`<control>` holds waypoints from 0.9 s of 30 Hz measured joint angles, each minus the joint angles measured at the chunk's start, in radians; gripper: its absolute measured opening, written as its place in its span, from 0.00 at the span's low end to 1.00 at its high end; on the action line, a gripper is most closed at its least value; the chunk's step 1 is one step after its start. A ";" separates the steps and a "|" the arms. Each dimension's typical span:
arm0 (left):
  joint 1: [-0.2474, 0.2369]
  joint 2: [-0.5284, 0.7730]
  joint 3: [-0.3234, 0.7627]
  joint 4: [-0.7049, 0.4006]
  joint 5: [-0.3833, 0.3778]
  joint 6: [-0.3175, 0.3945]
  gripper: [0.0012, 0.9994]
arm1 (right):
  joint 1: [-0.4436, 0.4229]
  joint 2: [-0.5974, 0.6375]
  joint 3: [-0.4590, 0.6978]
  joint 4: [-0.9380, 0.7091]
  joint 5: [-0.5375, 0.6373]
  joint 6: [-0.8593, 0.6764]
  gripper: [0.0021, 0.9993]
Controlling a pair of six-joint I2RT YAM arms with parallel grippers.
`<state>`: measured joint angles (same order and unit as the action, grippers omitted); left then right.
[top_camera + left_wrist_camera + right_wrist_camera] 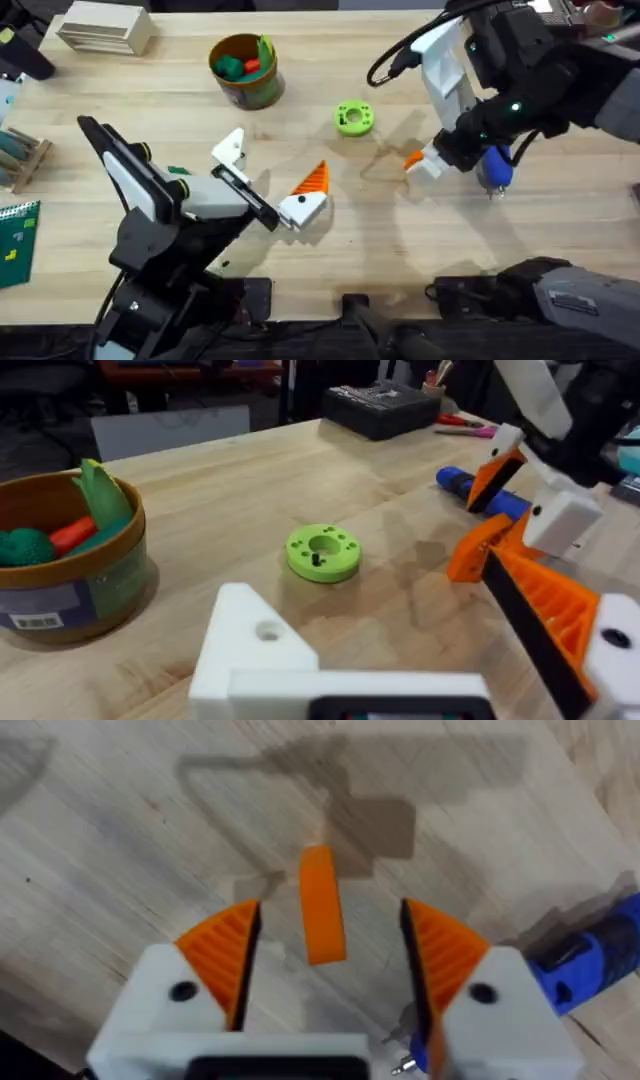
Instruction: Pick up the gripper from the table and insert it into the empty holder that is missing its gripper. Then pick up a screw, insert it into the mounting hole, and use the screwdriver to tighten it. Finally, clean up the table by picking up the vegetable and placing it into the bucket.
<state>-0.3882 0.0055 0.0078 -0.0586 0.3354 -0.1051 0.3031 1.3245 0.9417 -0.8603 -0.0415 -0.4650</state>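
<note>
Right wrist view: the gripper [321, 905] lies on the table [120, 830] between the right gripper's [328, 955] spread pads; it should be centred, then pinched squarely.

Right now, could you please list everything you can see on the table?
table: one, light wood, under everything
bucket: one, orange rim, far left-centre
toy vegetables: three, dark green, red, light green, in the bucket
disc: one, bright green, mid-table
gripper piece: one, orange, between the right gripper's fingers
screwdriver: one, blue, beside the right gripper
box: one, pale, far left corner
holder: one, white, padless, on left gripper
left gripper: one, white, open
right gripper: one, white with orange pads, open
</note>
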 joint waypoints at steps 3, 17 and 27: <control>0.000 0.000 0.000 0.000 0.000 0.000 0.99 | 0.000 0.003 0.000 0.005 0.001 -0.006 0.69; 0.000 0.000 0.000 0.000 0.000 0.000 0.99 | 0.000 0.003 0.000 -0.003 0.004 -0.011 0.38; 0.000 0.000 0.000 0.000 0.000 0.000 0.99 | 0.011 0.003 0.000 -0.015 0.004 -0.011 0.37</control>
<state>-0.3882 0.0055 0.0078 -0.0586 0.3355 -0.1051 0.3144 1.3273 0.9417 -0.8752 -0.0376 -0.4763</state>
